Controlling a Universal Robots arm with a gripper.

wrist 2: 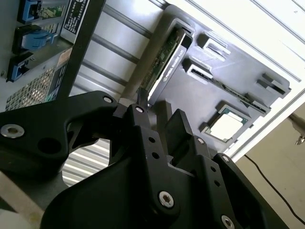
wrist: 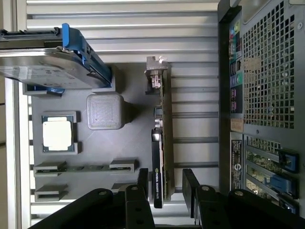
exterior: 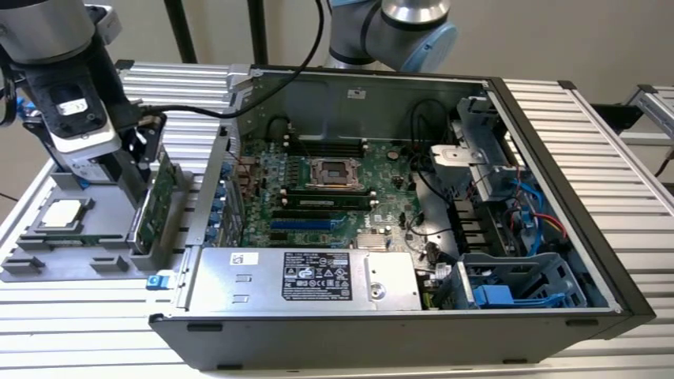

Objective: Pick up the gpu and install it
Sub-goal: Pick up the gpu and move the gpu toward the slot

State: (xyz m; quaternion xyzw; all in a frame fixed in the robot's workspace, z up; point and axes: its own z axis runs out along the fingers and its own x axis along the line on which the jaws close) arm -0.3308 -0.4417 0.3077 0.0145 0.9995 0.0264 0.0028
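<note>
The gpu (exterior: pixel 156 201) stands on edge in a slot of the grey holder tray (exterior: pixel 63 267), at the exterior view's left beside the open computer case. It is a thin green card seen edge-on (wrist: pixel 162 138), with a black cooler on one face and a silver bracket (wrist: pixel 155 76) at one end. My gripper (exterior: pixel 142 162) hangs over it. Its black fingers (wrist: pixel 143 183) straddle one end of the card with a gap on each side, so the gripper (wrist: pixel 166 185) is open. The second wrist view shows the gpu (wrist 2: pixel 167 56) in its slot beyond the gripper (wrist 2: pixel 155 112).
The tray also holds a square silver CPU chip (wrist: pixel 57 133), a grey block (wrist: pixel 105 111) and a silver hard drive with blue rails (wrist: pixel 45 62). The open case (exterior: pixel 548 158) shows the motherboard (exterior: pixel 327 197), blue expansion slots (exterior: pixel 305 225) and power supply (exterior: pixel 305 276). Ribbed aluminium table (exterior: pixel 589 118) surrounds it.
</note>
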